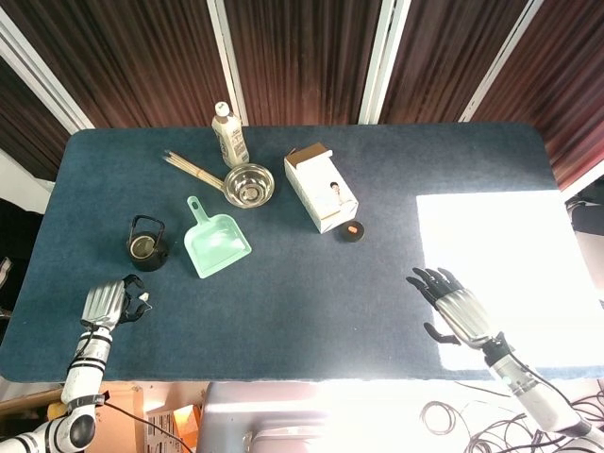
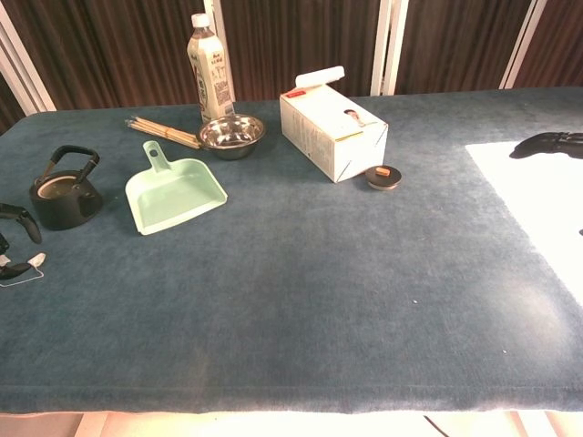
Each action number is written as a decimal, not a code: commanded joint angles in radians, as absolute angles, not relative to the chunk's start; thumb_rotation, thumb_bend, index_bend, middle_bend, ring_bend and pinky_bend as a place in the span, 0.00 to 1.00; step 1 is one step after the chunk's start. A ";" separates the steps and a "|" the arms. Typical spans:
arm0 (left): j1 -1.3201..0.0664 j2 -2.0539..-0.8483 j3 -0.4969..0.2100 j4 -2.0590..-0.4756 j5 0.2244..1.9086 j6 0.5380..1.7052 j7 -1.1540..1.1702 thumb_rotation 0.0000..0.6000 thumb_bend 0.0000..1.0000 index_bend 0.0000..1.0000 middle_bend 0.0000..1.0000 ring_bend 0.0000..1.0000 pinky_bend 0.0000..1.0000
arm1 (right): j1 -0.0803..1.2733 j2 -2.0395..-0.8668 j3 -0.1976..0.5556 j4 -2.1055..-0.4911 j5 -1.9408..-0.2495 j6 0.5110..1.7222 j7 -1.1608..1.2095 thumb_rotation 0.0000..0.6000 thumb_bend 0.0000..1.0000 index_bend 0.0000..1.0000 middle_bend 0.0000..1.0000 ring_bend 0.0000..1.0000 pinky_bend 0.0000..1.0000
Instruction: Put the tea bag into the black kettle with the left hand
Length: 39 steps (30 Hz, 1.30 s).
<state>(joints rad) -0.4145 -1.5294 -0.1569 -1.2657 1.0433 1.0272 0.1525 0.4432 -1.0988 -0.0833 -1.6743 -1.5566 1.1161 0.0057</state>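
The tea bag (image 2: 36, 259) was seen lying on the table (image 1: 311, 283) near its front left corner, a small white piece with a thin string trailing from it toward the left edge in the chest view. It lay in front of the kettle (image 1: 147, 247), a little apart from it. The left hand (image 1: 109, 303) was placed right at the tea bag, its dark fingertips (image 2: 20, 217) reaching around the bag in the chest view; whether the bag was actually pinched could not be told from either view. The kettle stood upright with its handle raised and its mouth uncovered.

Just right of the kettle a green dustpan (image 1: 217, 243) lay flat, its handle pointing toward the back of the table. Behind the dustpan a steel bowl (image 1: 248, 184) was set, with a bundle of sticks (image 1: 192, 170) to its left and a bottle (image 1: 229, 135) standing behind it. A white carton (image 1: 321, 188) lay right of the bowl, and a small round black lid (image 1: 353, 231) with an orange spot was found just beside the carton's front corner.

The right hand (image 1: 457, 308) was held over the right side of the table, at the edge of a bright sunlit patch, with its fingers spread and nothing in them.
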 commanded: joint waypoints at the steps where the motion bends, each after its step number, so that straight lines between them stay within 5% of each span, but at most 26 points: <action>1: -0.422 -1.531 -0.159 -1.254 1.035 1.004 0.148 1.00 0.32 0.46 1.00 1.00 1.00 | 0.441 -1.094 -0.079 -1.678 -1.557 1.119 0.006 1.00 0.36 0.00 0.00 0.00 0.00; 12: -0.441 -1.549 -0.159 -1.216 1.028 0.960 0.143 1.00 0.41 0.48 1.00 1.00 1.00 | 0.435 -1.078 -0.071 -1.692 -1.556 1.103 -0.005 1.00 0.36 0.00 0.00 0.00 0.00; 39: -0.452 -1.574 -0.147 -1.156 1.037 0.942 0.162 1.00 0.45 0.62 1.00 1.00 1.00 | 0.419 -1.068 -0.059 -1.684 -1.566 1.093 0.012 1.00 0.36 0.00 0.00 0.00 0.00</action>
